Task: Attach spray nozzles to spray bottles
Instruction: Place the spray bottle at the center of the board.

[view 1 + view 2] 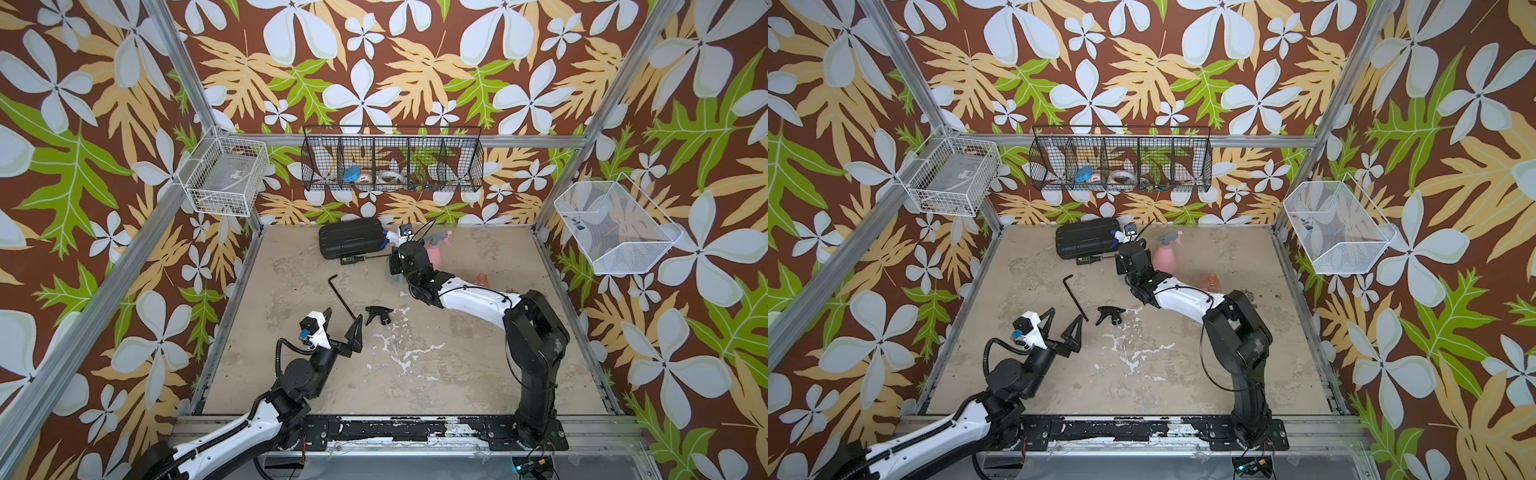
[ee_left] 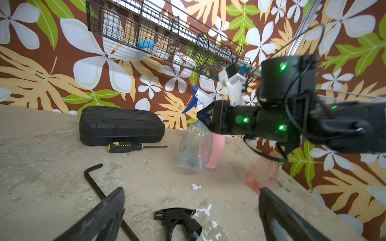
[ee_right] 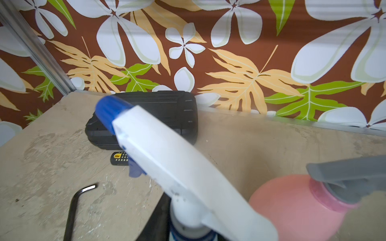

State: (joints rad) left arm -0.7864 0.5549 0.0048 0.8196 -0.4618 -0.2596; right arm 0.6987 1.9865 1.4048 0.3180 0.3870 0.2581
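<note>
The black spray nozzle lies on the table just ahead of my left gripper, which is open and holds nothing. My right gripper is shut on the collar of the white and blue spray nozzle, which sits on top of the clear bluish bottle. Beside it stands the pink bottle with a grey nozzle on it. The orange bottle stands open-necked to the right.
A black ribbed case lies at the back with a screwdriver in front of it. A black hex key lies close to my left gripper. Wire baskets hang on the walls.
</note>
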